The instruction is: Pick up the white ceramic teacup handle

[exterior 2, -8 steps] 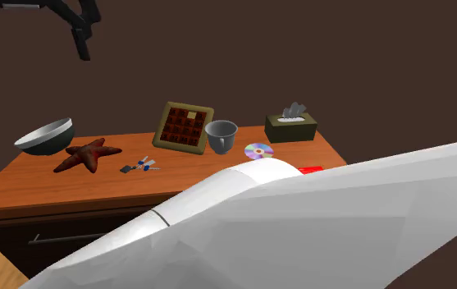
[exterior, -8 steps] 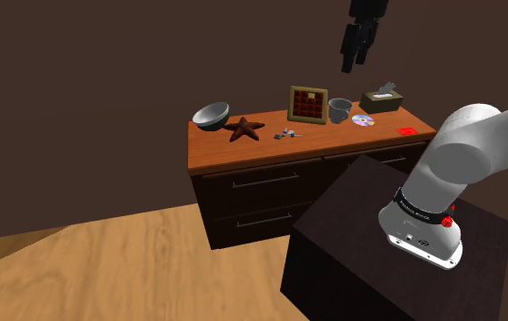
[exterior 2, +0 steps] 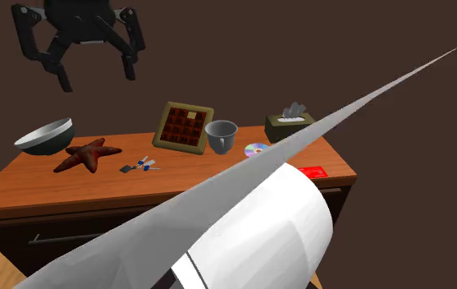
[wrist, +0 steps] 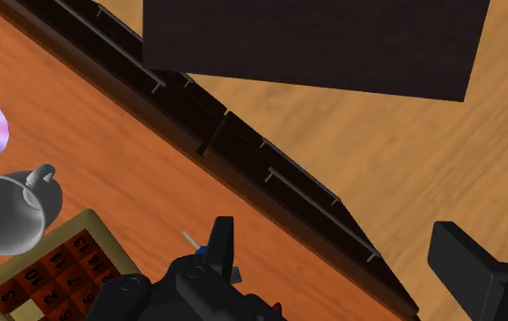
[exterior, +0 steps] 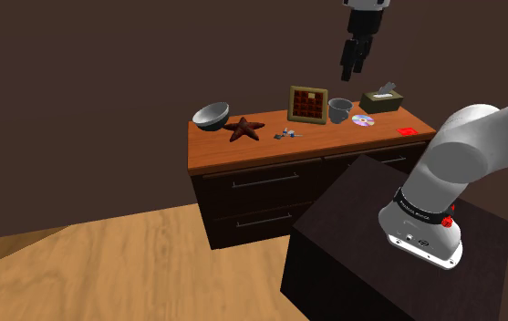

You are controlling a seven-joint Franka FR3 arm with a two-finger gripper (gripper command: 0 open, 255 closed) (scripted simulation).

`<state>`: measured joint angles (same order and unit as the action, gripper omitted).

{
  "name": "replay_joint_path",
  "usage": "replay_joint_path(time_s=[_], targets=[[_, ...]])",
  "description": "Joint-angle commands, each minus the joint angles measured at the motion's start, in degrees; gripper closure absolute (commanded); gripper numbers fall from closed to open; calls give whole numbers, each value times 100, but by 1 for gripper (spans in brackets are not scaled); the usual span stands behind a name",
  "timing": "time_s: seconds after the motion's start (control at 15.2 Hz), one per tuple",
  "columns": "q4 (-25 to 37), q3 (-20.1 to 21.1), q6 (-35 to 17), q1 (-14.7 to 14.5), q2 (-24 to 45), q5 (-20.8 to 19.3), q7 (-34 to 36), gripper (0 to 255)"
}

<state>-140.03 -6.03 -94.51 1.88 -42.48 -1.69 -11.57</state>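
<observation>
Grey teacup (exterior 2: 221, 135) stands at four o'clock from the wide-open gripper (exterior 2: 97, 78) in the second exterior view; a misaligned descent could topple the framed board (exterior 2: 184, 126) beside it.

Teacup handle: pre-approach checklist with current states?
1. The gripper is open and empty: ok, its fingers stand apart.
2. The teacup is upright on the dresser: ok.
3. The handle is exposed: ok, it faces the dresser's front edge.
4. The gripper is lined up on the handle: not ok. In the wrist view the teacup lies outside the gap between the fingers.
5. Room beside the teacup: cannot tell. The framed tile board stands close and the gap is unclear.
6. Height for closing: not ok, the gripper hangs well above the dresser.
</observation>
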Motion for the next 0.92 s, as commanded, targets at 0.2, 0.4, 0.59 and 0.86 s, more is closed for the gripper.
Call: replay_joint_path(time_s=[0.2, 0.4, 0.59, 0.86], targets=[[-250, -507, -762, 163, 491, -327, -583, 0], [-275, -818, -1215, 247, 903, -476, -934, 0], [-227, -1130, -1666, 305, 1385, -572, -1291, 0], [-51, -1537, -2247, 347, 2124, -583, -1800, 0]])
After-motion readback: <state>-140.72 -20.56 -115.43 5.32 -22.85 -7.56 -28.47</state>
